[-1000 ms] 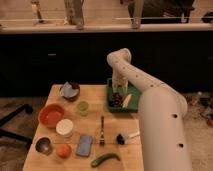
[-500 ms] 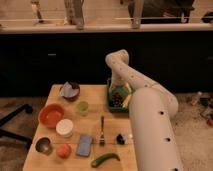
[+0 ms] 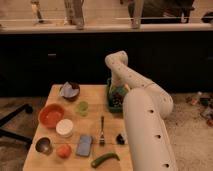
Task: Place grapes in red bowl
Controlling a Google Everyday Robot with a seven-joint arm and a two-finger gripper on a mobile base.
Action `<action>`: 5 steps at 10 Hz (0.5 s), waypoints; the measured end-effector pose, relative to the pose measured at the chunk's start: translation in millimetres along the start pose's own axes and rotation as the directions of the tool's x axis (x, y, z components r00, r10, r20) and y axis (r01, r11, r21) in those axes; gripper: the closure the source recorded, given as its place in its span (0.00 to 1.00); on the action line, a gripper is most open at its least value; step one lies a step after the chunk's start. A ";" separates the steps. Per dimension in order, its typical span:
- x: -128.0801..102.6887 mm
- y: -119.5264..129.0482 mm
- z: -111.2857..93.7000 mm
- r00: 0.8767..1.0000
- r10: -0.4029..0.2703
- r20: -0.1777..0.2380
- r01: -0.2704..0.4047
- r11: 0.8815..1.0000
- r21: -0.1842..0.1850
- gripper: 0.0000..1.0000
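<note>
Gripper [image 3: 117,93] sits at the grapes [image 3: 119,101] in the far-right green tray [image 3: 108,93]; it is open, holding nothing. They look a soft, light cluster: pinch gently across the middle.

We can't read any text, labels or numbers anywhere, not on the light wooden table [image 3: 95,131] or the gripper [image 3: 118,97] at its far right edge.

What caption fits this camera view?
Gripper at the green bin over the grapes; red bowl sits across the table.
</note>
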 end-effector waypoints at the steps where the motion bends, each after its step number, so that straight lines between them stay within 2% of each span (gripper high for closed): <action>1: -0.1 0.2 1.8 1.000 0.000 0.006 0.000 1.000 -0.003 0.29; 3: -3.0 -2.3 12.4 0.999 -0.010 0.035 0.011 1.000 -0.020 0.48; 5: -5.1 -5.2 20.1 0.998 -0.020 0.053 0.022 0.999 -0.039 0.50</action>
